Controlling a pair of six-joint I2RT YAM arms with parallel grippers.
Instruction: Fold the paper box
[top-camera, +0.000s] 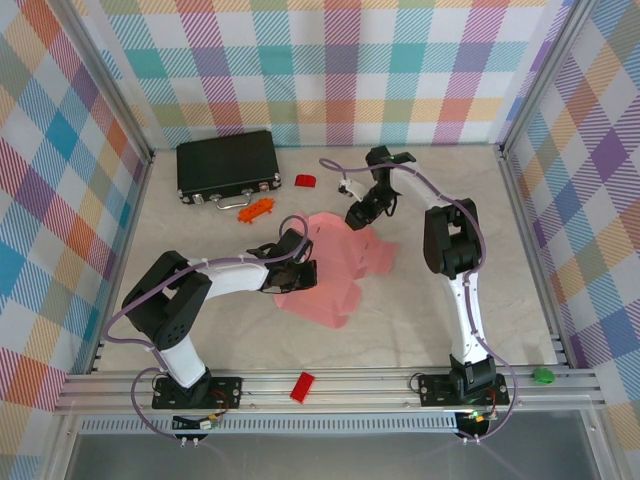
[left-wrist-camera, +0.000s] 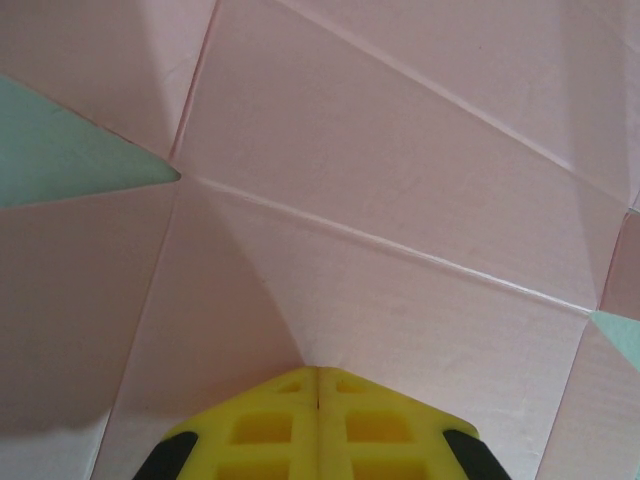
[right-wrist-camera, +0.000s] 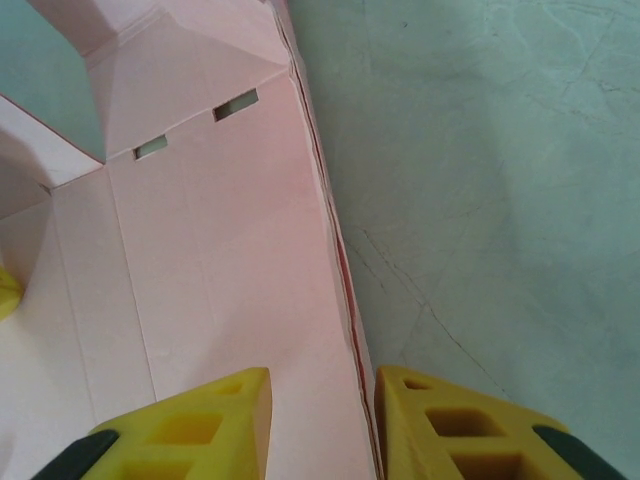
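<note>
We find the box mostly flat, mid-frame; most folding remains. Our left claw is pressed together on it, the right claw spread astride its edge.

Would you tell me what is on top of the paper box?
The left gripper, shut, rests on the paper box; the right gripper straddles one edge. Anything beneath is covered.

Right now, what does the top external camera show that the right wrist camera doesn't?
Top external adds the layout: the black case at the back left, a red plastic piece and an orange piece beside it, and the left gripper down on the paper box. Right wrist adds close detail: two small slots cut in the card, and a folded edge running between the open jaws. Both share the pink paper box, the right gripper at its edge, and the table.
</note>
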